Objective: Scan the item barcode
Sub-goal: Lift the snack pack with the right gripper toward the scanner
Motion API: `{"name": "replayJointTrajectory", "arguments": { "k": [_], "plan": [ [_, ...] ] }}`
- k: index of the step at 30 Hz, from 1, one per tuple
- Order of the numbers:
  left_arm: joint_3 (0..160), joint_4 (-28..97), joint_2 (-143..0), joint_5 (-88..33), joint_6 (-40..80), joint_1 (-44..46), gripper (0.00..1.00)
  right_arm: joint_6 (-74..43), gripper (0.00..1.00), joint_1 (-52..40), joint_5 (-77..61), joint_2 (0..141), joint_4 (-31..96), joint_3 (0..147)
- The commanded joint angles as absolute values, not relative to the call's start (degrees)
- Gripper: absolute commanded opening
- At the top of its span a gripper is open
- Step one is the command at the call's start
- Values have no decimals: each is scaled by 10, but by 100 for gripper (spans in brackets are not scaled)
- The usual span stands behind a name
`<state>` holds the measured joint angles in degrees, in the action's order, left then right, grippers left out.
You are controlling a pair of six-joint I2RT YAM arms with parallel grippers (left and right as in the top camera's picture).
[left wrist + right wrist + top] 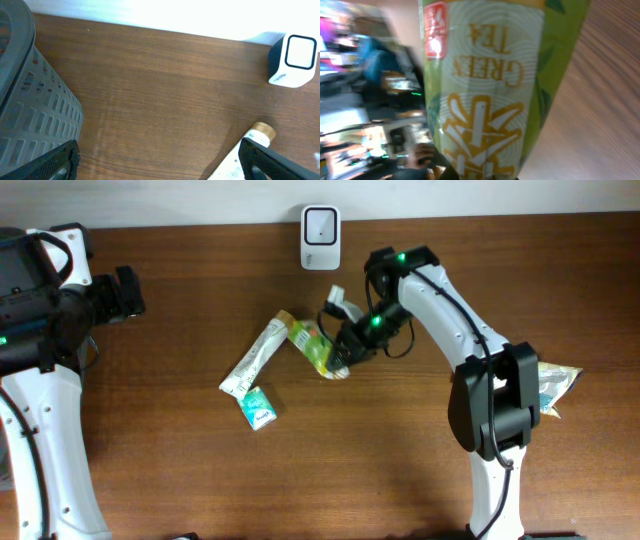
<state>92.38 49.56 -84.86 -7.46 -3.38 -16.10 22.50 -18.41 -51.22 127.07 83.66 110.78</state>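
My right end effector (343, 356) is closed on the lower end of the green tea packet (315, 346), which sits near the middle of the wooden surface (200, 470), just in front of the scanner (320, 225). My left end effector (128, 290) hangs over the far left of the surface with its fingers (60, 161) spread wide and nothing between them.

The only container is a grey plastic basket (35, 105) with slotted walls. I see it from the outside, so I cannot tell what is in it.

The basket shows clearly only in my left wrist view, which also catches the scanner as a white box with a dark-framed window, and the tan cap of a white tube (254, 358). From overhead, that tube lies slanted, its cap end just beside the top of the packet, and a small teal pack (258, 408) lies near its other end. A further packet (556, 386) lies at the right, partly hidden by my right arm. My right wrist view is dominated by the packet: glossy green film with a pale panel, a red logo and gold "GREEN TEA" lettering, upside down, with wood grain beside it.
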Motion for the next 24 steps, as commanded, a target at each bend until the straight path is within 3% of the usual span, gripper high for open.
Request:
{"name": "replayJointTrajectory", "arguments": {
  "k": [1, 5, 13, 24],
  "plan": [
    [926, 494, -846, -75, -35, -163, 99, 237, 4, -175, -726, 1264, 847, 1180],
    [926, 494, -846, -75, -35, -163, 99, 234, 4, -140, -889, 1263, 847, 1225],
    [926, 494, -846, -75, -35, -163, 99, 244, 4, -49, -889, 1200, 846, 1238],
    [926, 494, -846, -75, -35, -163, 99, 232, 3, -57, -781, 1174, 802, 1262]
  ]
}}
